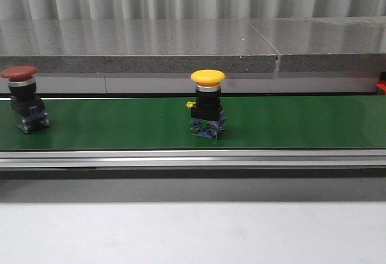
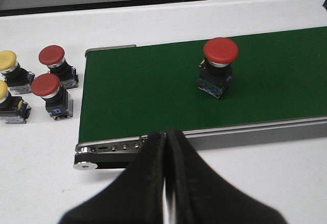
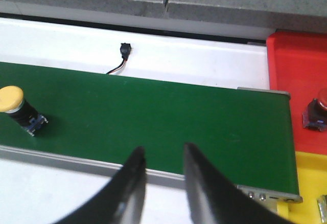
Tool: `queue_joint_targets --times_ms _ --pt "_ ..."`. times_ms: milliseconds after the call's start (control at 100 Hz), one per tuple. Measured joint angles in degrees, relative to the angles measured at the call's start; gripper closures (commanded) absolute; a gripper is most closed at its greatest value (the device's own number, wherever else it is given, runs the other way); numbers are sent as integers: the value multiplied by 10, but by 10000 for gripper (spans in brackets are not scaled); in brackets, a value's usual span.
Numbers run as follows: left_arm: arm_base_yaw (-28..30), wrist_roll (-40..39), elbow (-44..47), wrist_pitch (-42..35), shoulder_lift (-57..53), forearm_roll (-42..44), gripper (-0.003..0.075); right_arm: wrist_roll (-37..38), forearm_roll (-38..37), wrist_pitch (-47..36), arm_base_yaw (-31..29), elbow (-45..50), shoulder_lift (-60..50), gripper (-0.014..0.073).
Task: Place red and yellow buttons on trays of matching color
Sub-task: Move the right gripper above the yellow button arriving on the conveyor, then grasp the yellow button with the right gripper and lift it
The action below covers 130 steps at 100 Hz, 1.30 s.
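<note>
we judge the task barely begun. one red mushroom-head push button [image 3: 314, 112] already sits on the red plastic tray [image 3: 296, 75], off to one side of our right claw [image 3: 162, 169], whose fingers stand spread and empty over the near edge of the green conveyor belt [image 3: 153, 116]. the yellow plastic tray [image 3: 309, 175] beside it shows only a sliver, so we cannot tell what it carries. a yellow mushroom-head push button [image 3: 15, 106] rides the belt well apart from that claw. our left claw [image 2: 166, 147] is pressed together, holding nothing; a second red-capped button [image 2: 218, 65] stands on the belt beyond it. spare red and yellow buttons [image 2: 36, 83] wait on the white worktop [image 2: 46, 183].
</note>
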Motion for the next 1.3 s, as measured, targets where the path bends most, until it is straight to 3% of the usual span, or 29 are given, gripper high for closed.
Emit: queue_joint_targets --times_ms 50,280,410,590,1000,1300 --pt "0 0 0 0 0 0 741 0 6 9 0 0 0 -79" --pt "0 0 0 0 0 0 741 -23 34 37 0 -1 14 -39" --pt "0 0 0 0 0 0 741 -69 70 66 9 -20 81 -39" --pt "0 0 0 0 0 0 741 -118 102 75 69 -33 203 -39" --pt "0 -1 0 0 0 0 741 -144 104 0 197 -91 406 -39" --pt "0 -1 0 0 0 0 741 -147 90 -31 234 -165 515 -24"
